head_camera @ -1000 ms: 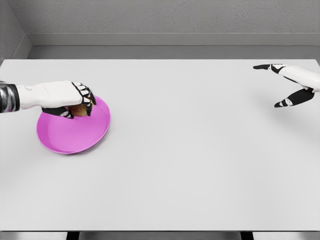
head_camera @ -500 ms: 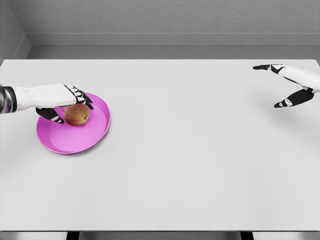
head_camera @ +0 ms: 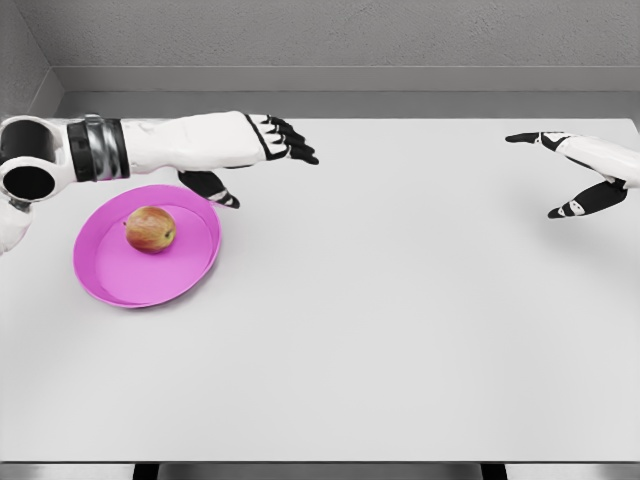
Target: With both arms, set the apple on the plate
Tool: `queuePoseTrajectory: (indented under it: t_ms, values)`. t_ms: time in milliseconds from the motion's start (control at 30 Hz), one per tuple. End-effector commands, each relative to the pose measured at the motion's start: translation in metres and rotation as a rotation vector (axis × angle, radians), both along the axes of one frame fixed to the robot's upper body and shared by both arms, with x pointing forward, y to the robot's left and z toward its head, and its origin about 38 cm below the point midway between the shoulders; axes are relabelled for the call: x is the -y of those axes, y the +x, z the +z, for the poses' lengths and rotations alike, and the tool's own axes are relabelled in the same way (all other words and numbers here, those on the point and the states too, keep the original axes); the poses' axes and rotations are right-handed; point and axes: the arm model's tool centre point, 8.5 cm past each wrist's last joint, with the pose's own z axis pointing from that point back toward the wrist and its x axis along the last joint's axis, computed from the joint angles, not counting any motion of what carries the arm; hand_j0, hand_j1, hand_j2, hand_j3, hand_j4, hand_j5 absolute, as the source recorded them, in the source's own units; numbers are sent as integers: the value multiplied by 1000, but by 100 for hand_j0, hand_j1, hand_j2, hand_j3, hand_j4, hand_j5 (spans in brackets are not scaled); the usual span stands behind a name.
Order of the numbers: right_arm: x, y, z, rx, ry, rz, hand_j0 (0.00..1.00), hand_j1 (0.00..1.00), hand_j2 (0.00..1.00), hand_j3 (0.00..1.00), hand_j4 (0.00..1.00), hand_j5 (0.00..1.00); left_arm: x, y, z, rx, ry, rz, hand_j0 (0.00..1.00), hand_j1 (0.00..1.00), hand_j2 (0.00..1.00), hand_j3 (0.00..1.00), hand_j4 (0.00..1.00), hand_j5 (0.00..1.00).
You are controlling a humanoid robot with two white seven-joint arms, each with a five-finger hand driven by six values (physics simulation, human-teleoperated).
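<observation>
Now apple (head_camera: 150, 229) on plate (head_camera: 145, 285); left hand (head_camera: 250, 150) above, empty.

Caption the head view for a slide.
Apple resting on the pink plate; left hand open above the table, right hand open.

magenta plate (head_camera: 120, 285), red-yellow apple (head_camera: 150, 229), white table (head_camera: 400, 330)

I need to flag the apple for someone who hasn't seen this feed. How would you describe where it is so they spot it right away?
Start with the big white table and look to its left side, where a round pink plate lies. The apple sits on the plate, toward its far edge, below the left robot hand. It is the only small, round, reddish-yellow thing in view.
</observation>
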Motion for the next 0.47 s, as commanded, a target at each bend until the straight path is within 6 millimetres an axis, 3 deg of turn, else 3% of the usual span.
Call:
queuePoseTrajectory:
  t_ms: [0, 67, 433]
  values:
    - [0, 0, 1, 1, 7, -2, 100, 100, 100, 100, 100, 100, 47, -15, -10, -25, -30, -113, 100, 100, 100, 100, 100, 100]
    - [0, -1, -2, -5, 7, -2, 100, 100, 100, 100, 100, 100, 68, -23, -18, -46, -37, -162, 100, 100, 100, 100, 100, 100]
    - [1, -2, -2, -6, 6, -3, 100, 100, 100, 100, 100, 100, 57, -18, -20, -54, -28, -135, 100, 100, 100, 100, 100, 100]
